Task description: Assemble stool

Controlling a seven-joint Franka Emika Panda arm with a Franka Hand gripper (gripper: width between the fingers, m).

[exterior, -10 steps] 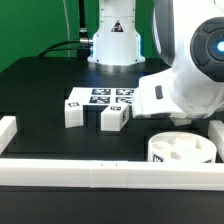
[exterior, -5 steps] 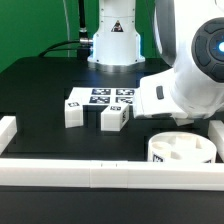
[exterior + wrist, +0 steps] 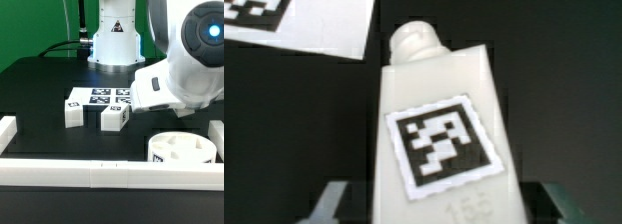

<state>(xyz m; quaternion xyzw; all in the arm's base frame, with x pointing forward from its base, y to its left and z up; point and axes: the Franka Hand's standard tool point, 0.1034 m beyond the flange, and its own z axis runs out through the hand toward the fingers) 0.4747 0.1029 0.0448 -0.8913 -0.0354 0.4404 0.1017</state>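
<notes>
White tagged leg (image 3: 434, 95), seemingly inside closed tool (image 3: 443, 202)

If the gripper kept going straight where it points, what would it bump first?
Probably the black table: the leg in the gripper aims its peg at bare tabletop. Distance unclear.

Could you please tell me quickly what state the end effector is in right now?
End effector: closed, holding a white leg block between its fingers, as the wrist view shows.
</notes>
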